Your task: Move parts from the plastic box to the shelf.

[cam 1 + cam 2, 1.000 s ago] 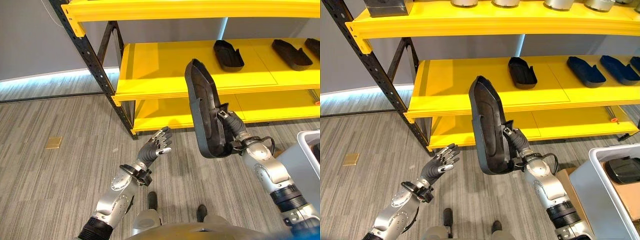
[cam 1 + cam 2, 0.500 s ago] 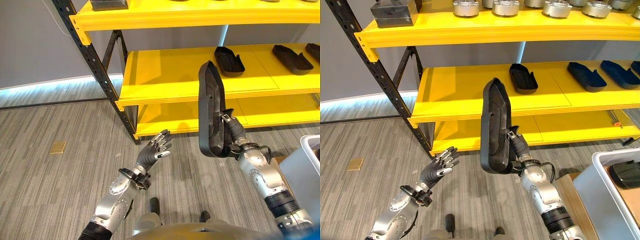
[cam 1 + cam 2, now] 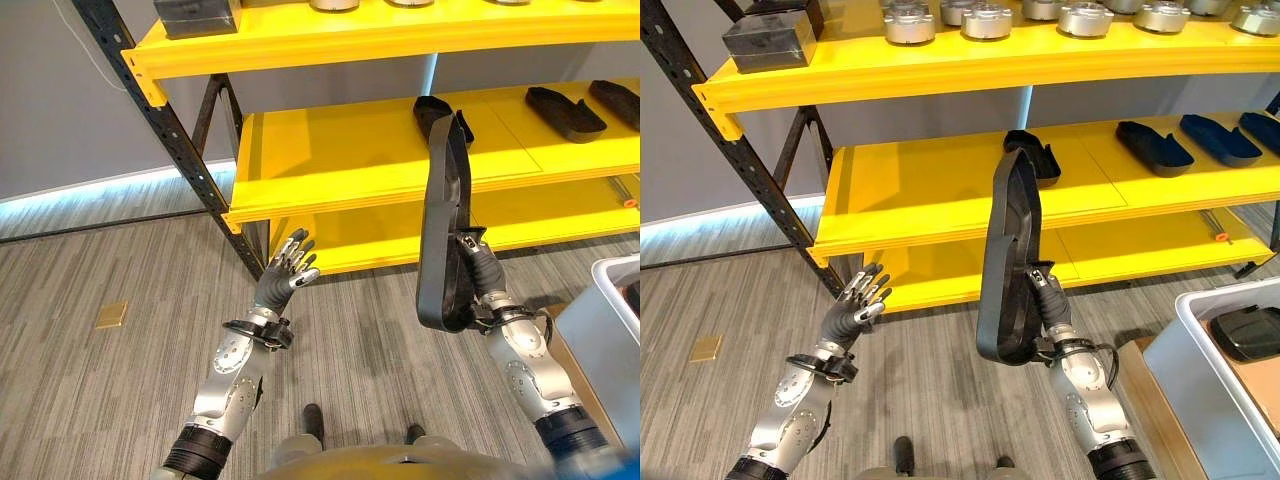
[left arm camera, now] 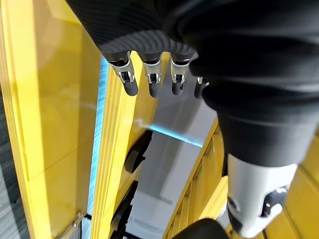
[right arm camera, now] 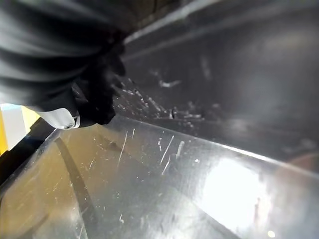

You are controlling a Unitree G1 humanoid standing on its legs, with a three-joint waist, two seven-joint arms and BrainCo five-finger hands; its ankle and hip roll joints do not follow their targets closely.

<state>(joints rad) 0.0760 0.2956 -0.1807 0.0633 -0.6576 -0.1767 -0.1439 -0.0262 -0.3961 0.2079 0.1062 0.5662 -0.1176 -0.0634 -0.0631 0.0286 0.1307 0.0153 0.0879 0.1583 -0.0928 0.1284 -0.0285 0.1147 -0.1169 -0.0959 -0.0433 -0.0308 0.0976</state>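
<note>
Risk, clearance: I am carrying the long black part (image 3: 1008, 262) upright in front of the yellow shelf (image 3: 930, 180), its top end overlapping the shelf edge in the head views. If I push forward with it standing like this, I am judging the top could catch the edge of the shelf board.
Risk, neighbour: a black part already on the shelf (image 3: 1038, 158) is lying just behind the top of mine; setting down too close could be knocking it.
Risk, grip: the right hand (image 3: 1050, 310) is gripping only the lower end, so the part could swing or slip as I tilt it flat.
Right hand: fingers are curling round the lower end of the part, forearm rising from the lower right.
Left hand (image 3: 858, 305): I am holding it up, fingers straight and spread, empty, well apart from the part, below the shelf's left corner.
Plastic box (image 3: 1210, 380): it is sitting at the lower right, another dark part (image 3: 1252, 335) waiting inside.
</note>
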